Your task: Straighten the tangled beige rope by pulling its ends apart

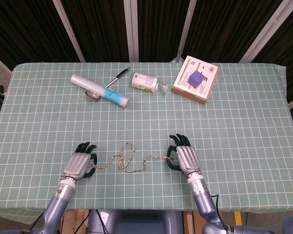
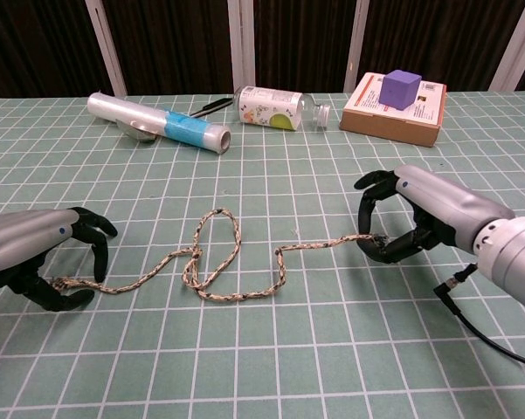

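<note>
Your left hand (image 2: 44, 262) pinches one end of the beige rope (image 2: 218, 262); your right hand (image 2: 411, 223) pinches the other. From the head view, the rope is seen running into the fingers of both hands; the chest view shows this too. The rope lies looped between the hands on the table (image 1: 234, 126).

One beige rope (image 1: 128, 160) lay on the table (image 1: 244, 126), along with one plastic bottle (image 1: 145, 82), one spoon (image 1: 118, 76), one clear roll with a blue band (image 1: 99, 90) and one flat box (image 1: 195, 78) carrying one purple cube (image 1: 196, 78). Two hands were there, the left hand (image 1: 79, 165) and the right hand (image 1: 183, 158).
</note>
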`<state>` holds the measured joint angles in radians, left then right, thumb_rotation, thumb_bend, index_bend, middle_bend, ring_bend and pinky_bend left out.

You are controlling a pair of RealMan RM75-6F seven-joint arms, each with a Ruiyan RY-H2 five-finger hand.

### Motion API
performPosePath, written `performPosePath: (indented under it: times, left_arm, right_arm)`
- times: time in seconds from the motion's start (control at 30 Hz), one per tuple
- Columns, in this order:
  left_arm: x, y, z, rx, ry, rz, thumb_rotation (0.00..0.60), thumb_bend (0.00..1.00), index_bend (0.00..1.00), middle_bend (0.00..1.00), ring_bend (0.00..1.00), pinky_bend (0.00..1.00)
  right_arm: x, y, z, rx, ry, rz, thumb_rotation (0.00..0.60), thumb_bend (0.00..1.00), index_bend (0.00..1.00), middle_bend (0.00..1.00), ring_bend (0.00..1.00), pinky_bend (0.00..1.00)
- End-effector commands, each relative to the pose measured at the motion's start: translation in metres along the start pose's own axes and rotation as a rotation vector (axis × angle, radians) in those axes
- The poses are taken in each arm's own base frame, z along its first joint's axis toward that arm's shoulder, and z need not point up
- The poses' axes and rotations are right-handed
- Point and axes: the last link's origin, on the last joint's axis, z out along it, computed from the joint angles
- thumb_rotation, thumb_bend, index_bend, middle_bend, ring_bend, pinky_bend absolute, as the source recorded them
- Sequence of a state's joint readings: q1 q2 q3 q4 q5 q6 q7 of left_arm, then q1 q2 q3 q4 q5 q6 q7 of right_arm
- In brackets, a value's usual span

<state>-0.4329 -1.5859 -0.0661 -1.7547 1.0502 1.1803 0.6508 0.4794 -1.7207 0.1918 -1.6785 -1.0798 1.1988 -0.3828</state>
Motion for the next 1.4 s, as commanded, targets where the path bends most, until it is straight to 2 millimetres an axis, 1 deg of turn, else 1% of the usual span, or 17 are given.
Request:
performPosePath:
  times: [0.03,0.33,0.6,0.73,0.83,1.03,1.17,1.3,1.4]
  left_arm:
    - [-0.001,0.002,0.001,-0.004,-0.002,-0.004,0.600,0.46,0.52,0.12,0.00,0.00]
    - [-0.006,0.003,0.000,-0.003,-0.007,-0.010,0.600,0.54,0.57,0.13,0.00,0.00]
    - [-0.006,-0.001,0.000,0.011,-0.006,-0.008,0.600,0.56,0.59,0.14,0.00,0.00]
    - [-0.001,-0.003,0.000,0.017,0.009,-0.022,0.600,0.56,0.59,0.14,0.00,0.00]
    - [0.009,-0.004,0.001,0.014,0.042,-0.045,0.600,0.56,0.59,0.14,0.00,0.00]
    - [0.042,-0.014,-0.005,0.012,0.129,-0.095,0.600,0.56,0.60,0.14,0.00,0.00]
    - [0.068,-0.028,-0.014,0.024,0.192,-0.114,0.600,0.56,0.60,0.14,0.00,0.00]
    - [0.087,-0.045,-0.024,0.045,0.239,-0.133,0.600,0.56,0.60,0.15,0.00,0.00]
    - [0.098,-0.060,-0.034,0.066,0.267,-0.148,0.600,0.56,0.60,0.15,0.00,0.00]
  right_arm:
    - [0.000,0.000,0.000,-0.001,0.000,-0.001,0.600,0.46,0.66,0.16,0.00,0.00]
    - [0.000,0.002,0.000,-0.005,-0.001,-0.004,0.600,0.46,0.66,0.16,0.00,0.00]
    - [0.000,0.003,-0.001,-0.008,0.000,-0.004,0.600,0.46,0.66,0.16,0.00,0.00]
    - [0.003,0.003,0.000,-0.005,0.009,-0.008,0.600,0.46,0.66,0.16,0.00,0.00]
    - [0.009,0.004,0.000,-0.004,0.024,-0.017,0.600,0.46,0.66,0.16,0.00,0.00]
    - [0.033,0.014,0.002,-0.018,0.082,-0.044,0.600,0.46,0.66,0.16,0.00,0.00]
    - [0.055,0.028,-0.001,-0.046,0.123,-0.063,0.600,0.46,0.66,0.16,0.00,0.00]
    - [0.072,0.041,-0.007,-0.069,0.156,-0.071,0.600,0.46,0.66,0.16,0.00,0.00]
    - [0.085,0.050,-0.012,-0.089,0.181,-0.070,0.600,0.46,0.66,0.16,0.00,0.00]
